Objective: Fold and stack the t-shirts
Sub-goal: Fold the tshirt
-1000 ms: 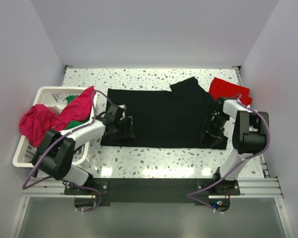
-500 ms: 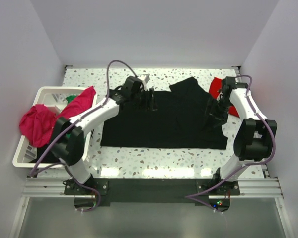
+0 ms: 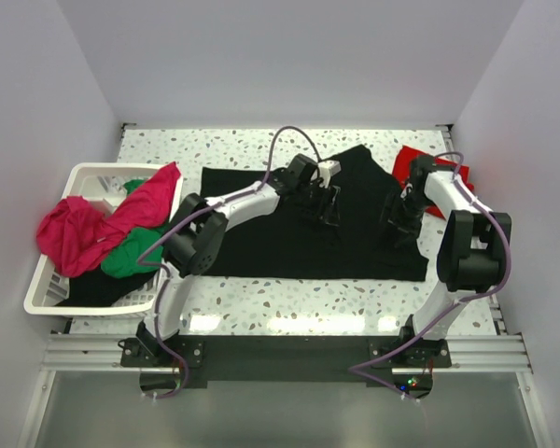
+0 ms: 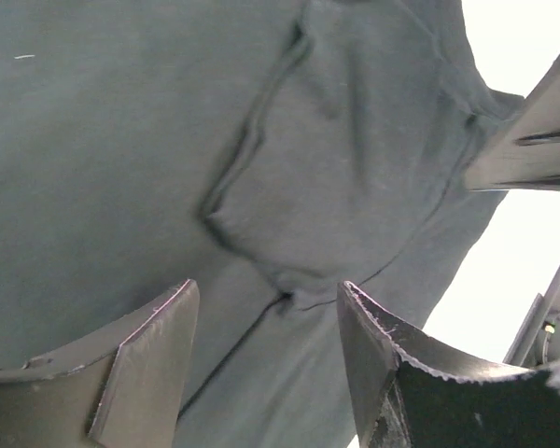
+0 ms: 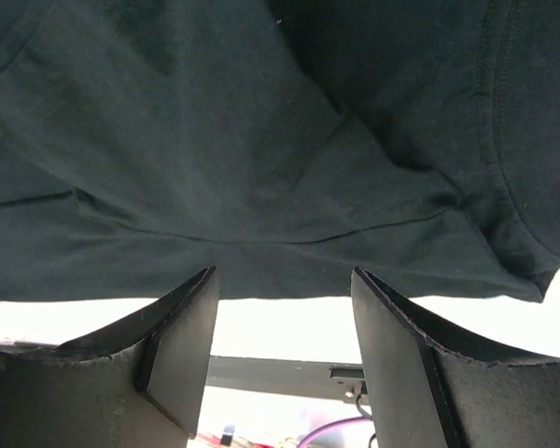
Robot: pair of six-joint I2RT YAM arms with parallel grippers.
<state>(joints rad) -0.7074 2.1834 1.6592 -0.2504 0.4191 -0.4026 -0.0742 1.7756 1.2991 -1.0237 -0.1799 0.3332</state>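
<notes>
The left claw (image 4: 266, 303) hangs with its jaws parted and nothing between them. Directly beneath it lies the black t-shirt (image 4: 103, 159), with a doubled-over flap and its creased seam just ahead of the fingertips. The right claw (image 5: 285, 280) is likewise agape and empty, and the shirt's stitched edge runs just beyond its tips, with bare table (image 3: 261, 299) past that. Between the two claws the cloth lies flat, and the rest spreads out to the left of the left claw.

To fold well, I judge each claw should drop onto an edge and pinch it cleanly. Both should then rise together and carry the cloth over evenly, keeping it taut so no ridge is trapped.

Near the right claw, on its far side, sits the red t-shirt (image 3: 413, 166). Far off past the left arm, the magenta t-shirt (image 3: 75, 233) and green t-shirt (image 3: 131, 257) drape the basket (image 3: 75, 177).
</notes>
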